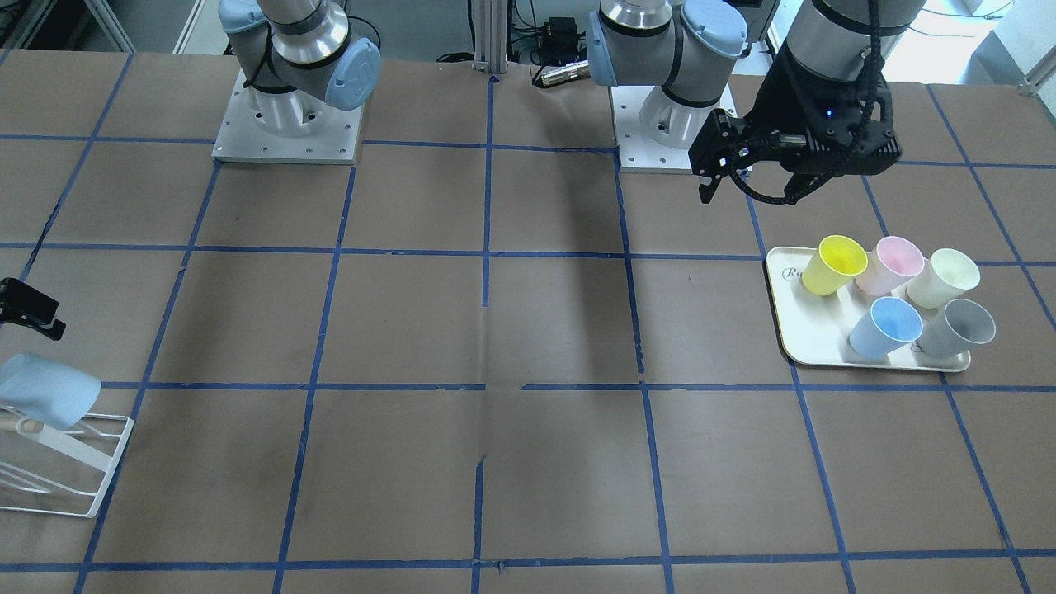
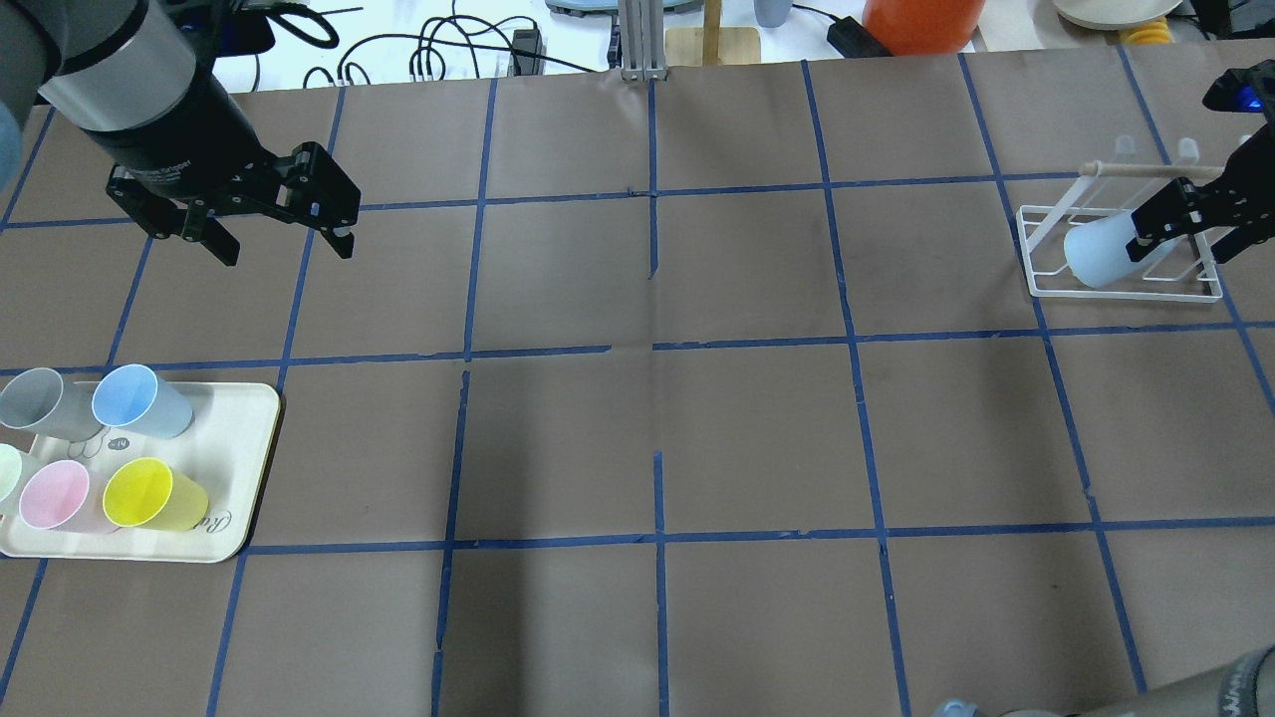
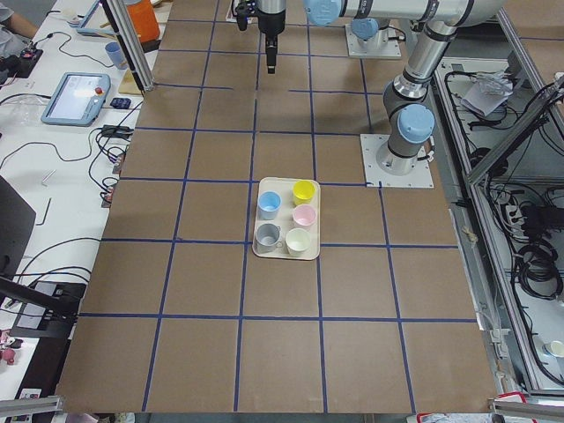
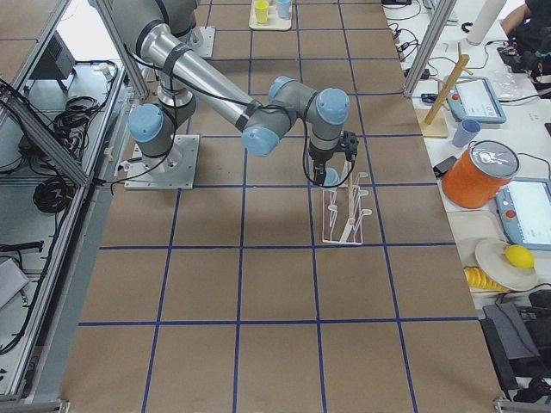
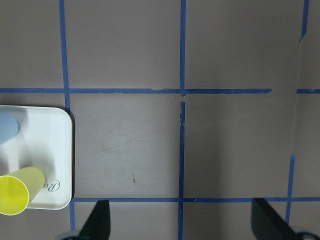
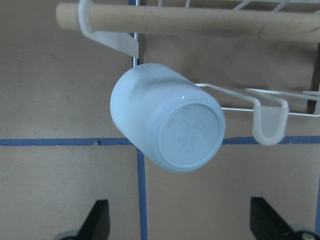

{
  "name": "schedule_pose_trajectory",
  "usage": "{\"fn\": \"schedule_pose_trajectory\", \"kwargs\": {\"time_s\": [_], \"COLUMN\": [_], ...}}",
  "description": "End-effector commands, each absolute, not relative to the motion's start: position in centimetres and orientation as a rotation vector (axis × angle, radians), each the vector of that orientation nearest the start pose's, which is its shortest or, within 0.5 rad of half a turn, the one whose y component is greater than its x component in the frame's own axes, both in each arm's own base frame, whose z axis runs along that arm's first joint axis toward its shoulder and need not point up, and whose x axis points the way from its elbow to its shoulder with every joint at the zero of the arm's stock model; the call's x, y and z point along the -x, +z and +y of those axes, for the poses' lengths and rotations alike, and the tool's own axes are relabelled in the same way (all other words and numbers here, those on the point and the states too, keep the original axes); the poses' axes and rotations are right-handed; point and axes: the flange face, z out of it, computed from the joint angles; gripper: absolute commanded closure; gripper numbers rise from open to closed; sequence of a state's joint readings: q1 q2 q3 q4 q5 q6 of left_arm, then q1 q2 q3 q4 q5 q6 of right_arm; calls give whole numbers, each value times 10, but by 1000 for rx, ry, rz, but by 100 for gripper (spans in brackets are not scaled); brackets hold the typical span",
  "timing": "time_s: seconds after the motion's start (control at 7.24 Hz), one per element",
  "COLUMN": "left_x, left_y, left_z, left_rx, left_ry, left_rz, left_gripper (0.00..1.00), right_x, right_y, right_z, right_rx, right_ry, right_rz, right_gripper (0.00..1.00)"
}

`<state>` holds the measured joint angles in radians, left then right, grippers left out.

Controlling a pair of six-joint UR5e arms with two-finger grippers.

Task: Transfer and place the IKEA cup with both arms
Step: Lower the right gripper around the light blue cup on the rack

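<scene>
The IKEA cup (image 2: pixel 1099 259) is pale sky-blue and hangs tilted on a peg of the white wire rack (image 2: pixel 1126 291) at the far right. Its base faces the right wrist view (image 6: pixel 167 125), and it also shows at the left edge of the front view (image 1: pixel 45 389). My right gripper (image 2: pixel 1190 234) is open just behind the cup's base, its fingers apart from it and empty. My left gripper (image 2: pixel 286 249) is open and empty, held above the table beyond the tray; its fingertips (image 5: pixel 97 220) show over bare table.
A cream tray (image 2: pixel 239 468) at the left holds a second blue cup (image 2: pixel 139 400), a grey cup (image 2: pixel 40 403), a yellow cup (image 2: pixel 154 495), a pink cup (image 2: pixel 55 495) and a pale one. The rack's wooden bar (image 6: pixel 190 20) runs above the hung cup.
</scene>
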<state>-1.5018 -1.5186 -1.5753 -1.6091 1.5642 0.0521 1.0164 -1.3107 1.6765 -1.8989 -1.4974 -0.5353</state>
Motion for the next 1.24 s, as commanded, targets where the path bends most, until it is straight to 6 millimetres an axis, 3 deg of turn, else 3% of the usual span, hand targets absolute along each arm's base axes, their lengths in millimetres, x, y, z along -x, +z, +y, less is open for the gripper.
{"fn": "schedule_pose_trajectory", "kwargs": {"time_s": [0.0,0.28,0.55,1.1], "left_x": [101,101,101,101], "left_y": [507,507,506,506], "left_z": [-478,-478,-478,-478], "left_rx": [27,27,27,29], "left_ry": [-15,-15,-13,-13], "left_rz": [3147,3147,3147,3147], "left_gripper": [0,0,0,0], "right_x": [183,177,176,177], "right_y": [323,314,302,299], "right_z": [-567,-563,-561,-563], "right_rx": [-43,-179,-165,-169], "right_ry": [-58,-75,-138,-142], "right_rz": [3056,3021,3042,3043], "right_gripper": [0,0,0,0]}}
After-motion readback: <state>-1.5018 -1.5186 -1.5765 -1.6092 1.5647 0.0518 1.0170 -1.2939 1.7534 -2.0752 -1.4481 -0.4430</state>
